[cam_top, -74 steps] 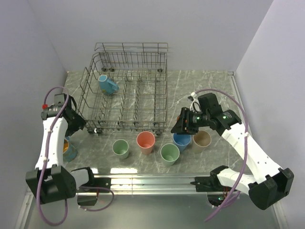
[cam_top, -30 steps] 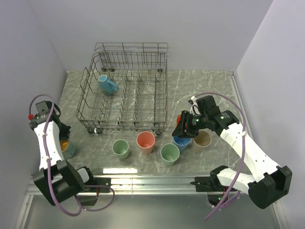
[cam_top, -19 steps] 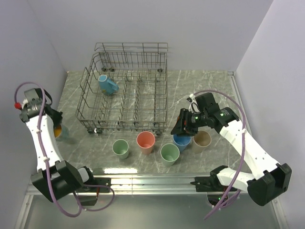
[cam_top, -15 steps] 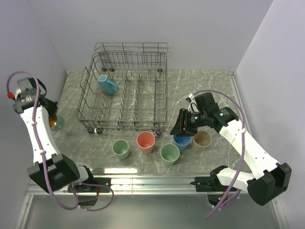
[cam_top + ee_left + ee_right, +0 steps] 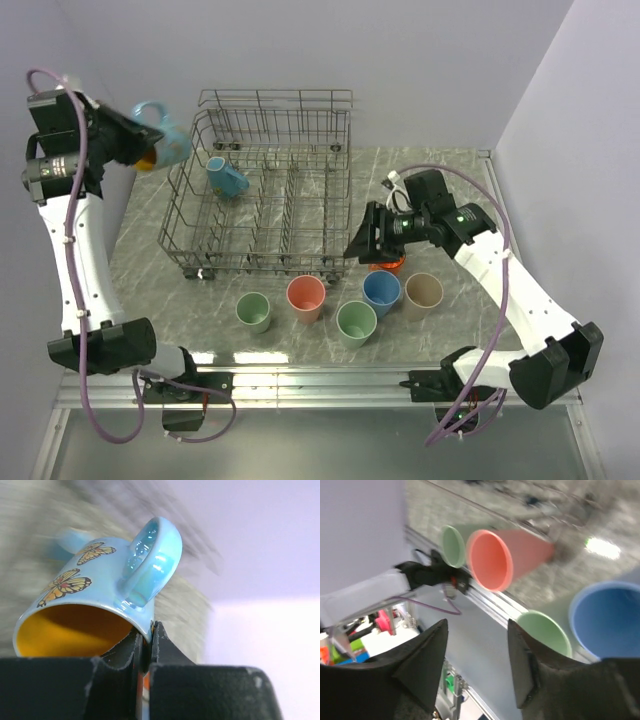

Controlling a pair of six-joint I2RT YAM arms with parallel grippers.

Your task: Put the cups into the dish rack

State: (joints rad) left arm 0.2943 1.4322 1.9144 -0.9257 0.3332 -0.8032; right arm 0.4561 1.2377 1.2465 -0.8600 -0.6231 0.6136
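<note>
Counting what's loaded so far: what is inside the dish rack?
Only one blue mug, lying tilted at the far left of the dish rack. Bare tines elsewhere; the right gripper hides a bit of its near right corner.

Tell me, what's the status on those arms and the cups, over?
Left gripper shut on butterfly mug rim, high beside the dish rack. Right gripper open by the blue cup, nothing held. One blue mug already in rack; nothing visibly blocking.

Grey marbled tabletop [image 5: 150,280]; pale lilac walls [image 5: 420,60] on three sides; aluminium rail [image 5: 320,380] along the near edge.
</note>
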